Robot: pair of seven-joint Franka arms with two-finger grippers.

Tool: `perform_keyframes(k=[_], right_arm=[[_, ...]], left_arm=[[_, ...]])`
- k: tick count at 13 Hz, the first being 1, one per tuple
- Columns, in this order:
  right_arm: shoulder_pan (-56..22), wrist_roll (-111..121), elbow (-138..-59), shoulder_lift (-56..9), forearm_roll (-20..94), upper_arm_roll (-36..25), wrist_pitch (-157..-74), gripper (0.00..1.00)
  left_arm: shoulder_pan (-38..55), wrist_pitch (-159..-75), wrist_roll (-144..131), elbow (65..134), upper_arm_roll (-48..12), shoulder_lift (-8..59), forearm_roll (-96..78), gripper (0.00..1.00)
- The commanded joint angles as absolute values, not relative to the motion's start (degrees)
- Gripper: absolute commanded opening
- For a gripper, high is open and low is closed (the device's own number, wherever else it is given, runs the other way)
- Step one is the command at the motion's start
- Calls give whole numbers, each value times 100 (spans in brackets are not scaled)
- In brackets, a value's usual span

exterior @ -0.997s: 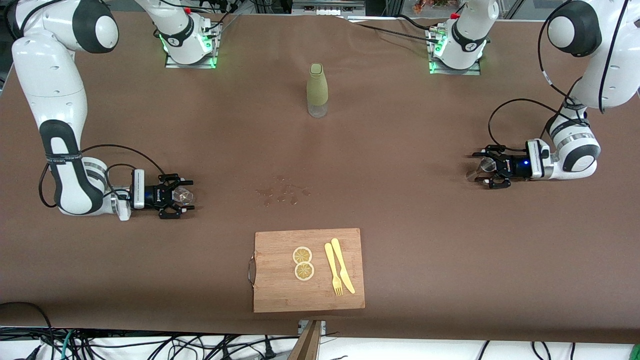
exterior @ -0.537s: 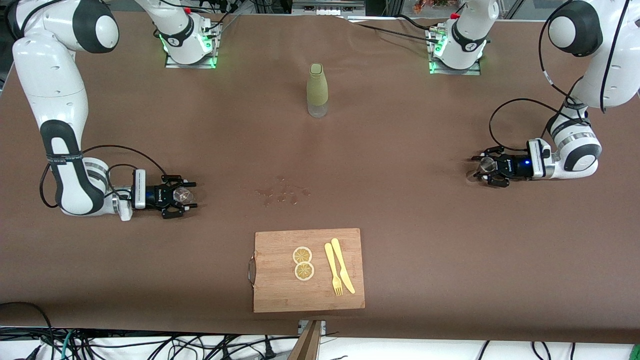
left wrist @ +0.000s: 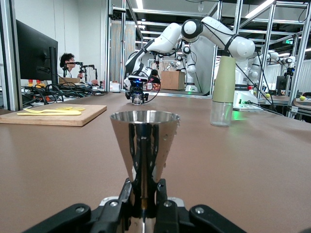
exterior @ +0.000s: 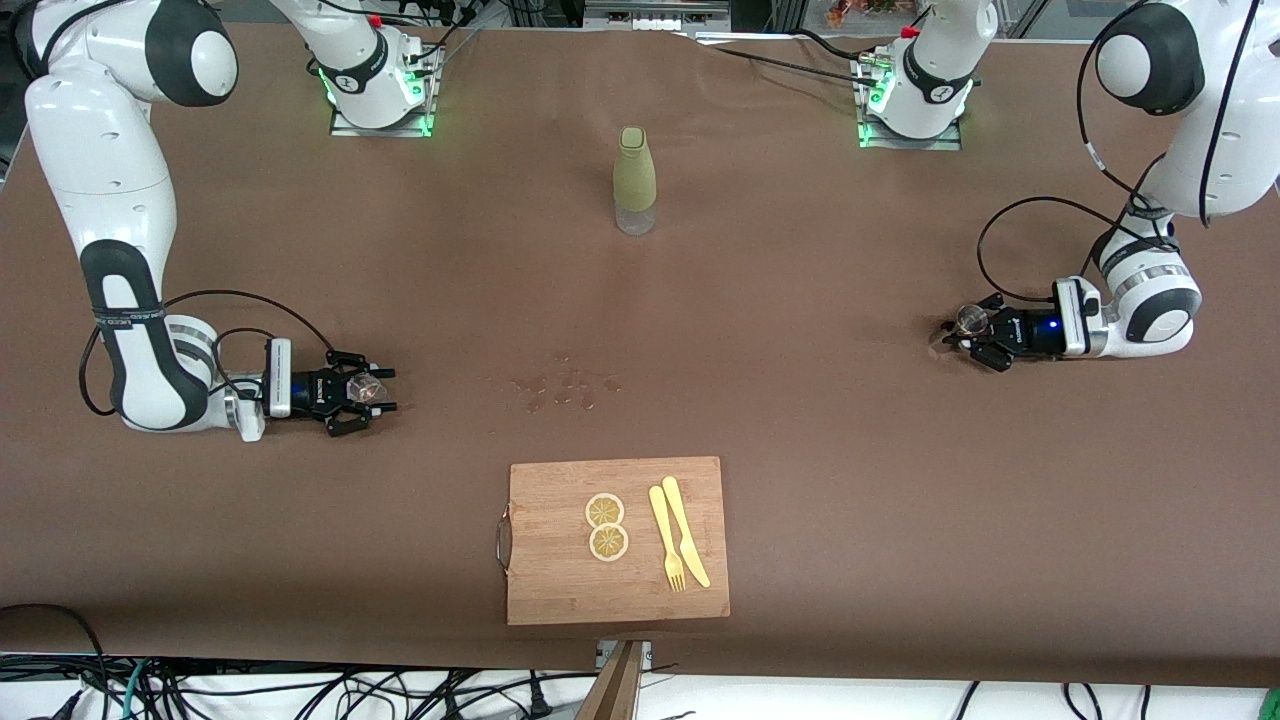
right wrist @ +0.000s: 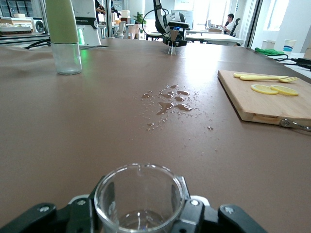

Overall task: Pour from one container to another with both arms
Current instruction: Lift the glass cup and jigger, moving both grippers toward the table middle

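Note:
A small clear glass sits low over the brown cloth at the right arm's end of the table. My right gripper is closing on it, a finger on each side of its wall. At the left arm's end, my left gripper is shut on the narrow waist of a shiny metal measuring cup. The cup's wide mouth faces up. Each wrist view shows the other arm's gripper small in the distance.
A capped green bottle stands mid-table near the bases. Spilled water drops lie at the centre. A wooden cutting board, nearer the front camera, carries two lemon slices, a yellow fork and a knife.
The left gripper went from open around its vessel to shut on it; the right is still closing. The left gripper's fingers drew in most visibly, and the metal cup shifted slightly.

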State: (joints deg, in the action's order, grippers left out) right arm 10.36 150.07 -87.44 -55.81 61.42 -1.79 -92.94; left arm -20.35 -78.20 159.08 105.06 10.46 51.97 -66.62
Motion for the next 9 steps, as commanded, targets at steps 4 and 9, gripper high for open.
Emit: perform_keyframes(k=[4,9], right_arm=[[1081,15144,-8763,-5590,6249,-158,-9220,45],[1081,15135,-8763,-5590,6249,-158,-9220,32]], left_arm=[[-1995,-7831,16998,10468,1134,5309,-6759,0],[-1777,-7787,16612,10450,1029,5177,-6837,0]])
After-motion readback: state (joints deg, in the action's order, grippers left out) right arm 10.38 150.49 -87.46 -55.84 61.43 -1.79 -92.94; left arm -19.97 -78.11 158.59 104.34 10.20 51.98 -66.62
